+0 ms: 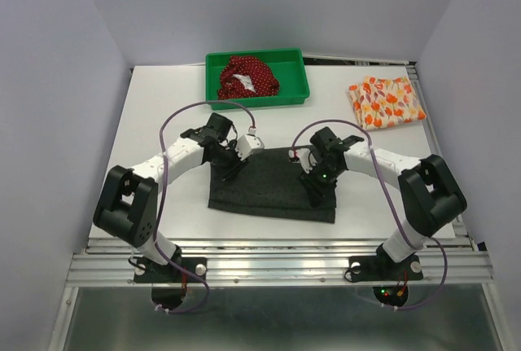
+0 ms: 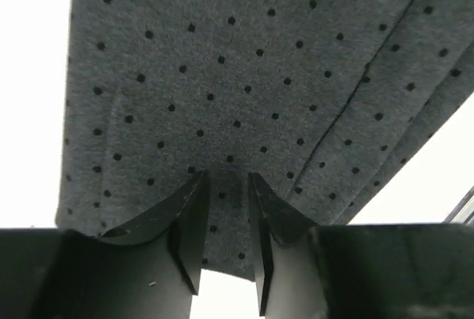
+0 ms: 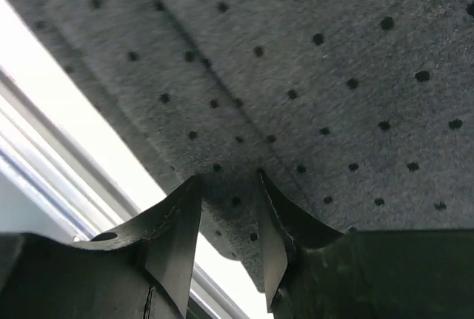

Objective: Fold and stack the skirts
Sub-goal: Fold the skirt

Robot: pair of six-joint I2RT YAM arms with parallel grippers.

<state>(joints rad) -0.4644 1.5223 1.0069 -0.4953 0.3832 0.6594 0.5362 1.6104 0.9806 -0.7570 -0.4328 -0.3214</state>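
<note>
I have the charcoal-grey skirt (image 1: 269, 184) spread flat in the middle of the bench (image 1: 163, 115), and both arms are down on it. The left gripper (image 2: 226, 178) has its jaws drawn narrow with no cloth pinched between them yet. The right gripper (image 3: 228, 178) is still open over the skirt, gripping nothing yet. The dark red dotted skirt (image 1: 248, 74) lies bunched in the green tray (image 1: 256, 54) at the far side, and the orange-and-white skirt (image 1: 385, 101) sits folded at the far right. I judge this to be the start of the grey skirt's fold. Next I would close both grippers on the cloth, raise both pinches together, level, and carry the held cloth across the skirt so that the edges meet without wrinkles.
</note>
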